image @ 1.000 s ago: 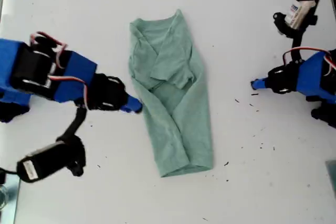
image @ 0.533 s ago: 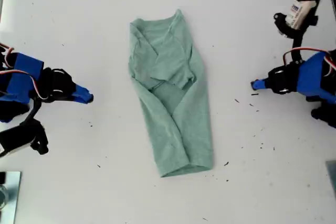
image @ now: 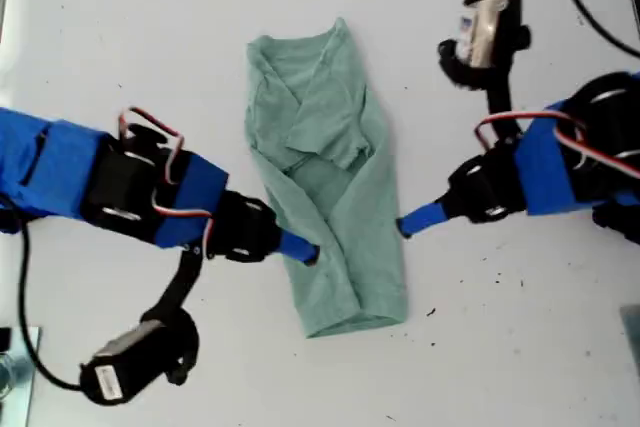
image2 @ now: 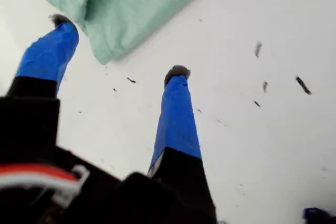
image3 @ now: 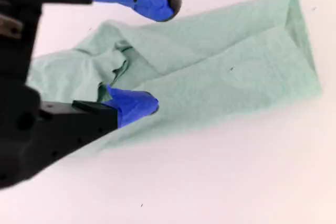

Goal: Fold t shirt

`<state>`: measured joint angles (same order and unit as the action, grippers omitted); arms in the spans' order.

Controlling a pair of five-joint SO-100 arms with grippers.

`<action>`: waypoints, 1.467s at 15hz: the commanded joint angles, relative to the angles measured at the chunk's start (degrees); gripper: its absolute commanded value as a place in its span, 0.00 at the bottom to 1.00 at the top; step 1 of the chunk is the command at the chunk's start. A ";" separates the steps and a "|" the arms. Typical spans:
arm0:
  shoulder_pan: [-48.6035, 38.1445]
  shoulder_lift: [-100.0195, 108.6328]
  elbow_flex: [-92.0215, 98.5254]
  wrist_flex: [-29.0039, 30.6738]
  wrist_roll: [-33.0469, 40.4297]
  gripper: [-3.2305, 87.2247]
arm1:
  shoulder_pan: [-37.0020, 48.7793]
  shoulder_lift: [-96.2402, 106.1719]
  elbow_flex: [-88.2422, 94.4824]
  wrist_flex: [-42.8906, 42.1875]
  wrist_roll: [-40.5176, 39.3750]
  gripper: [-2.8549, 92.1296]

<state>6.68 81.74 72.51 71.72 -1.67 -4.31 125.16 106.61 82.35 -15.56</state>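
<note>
No legible text or labels

Speckled white tabletop [image: 520,347], evenly lit

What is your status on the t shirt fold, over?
My first end effector open at the t shirt edge. My second end effector open, straddling the opposite edge. Shirt folded lengthwise, flat. Nothing in the way.

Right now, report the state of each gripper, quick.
My first gripper: open, holding nothing, at the edge of the shirt.
My second gripper: open, spread over the shirt, not gripping it.
</note>
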 commanded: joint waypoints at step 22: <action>8.79 -16.26 -19.60 -9.23 9.40 0.03 | -15.91 -39.55 -39.02 -4.48 1.32 0.06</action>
<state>13.45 55.72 54.23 63.54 6.59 -17.93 77.70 73.48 74.00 -11.60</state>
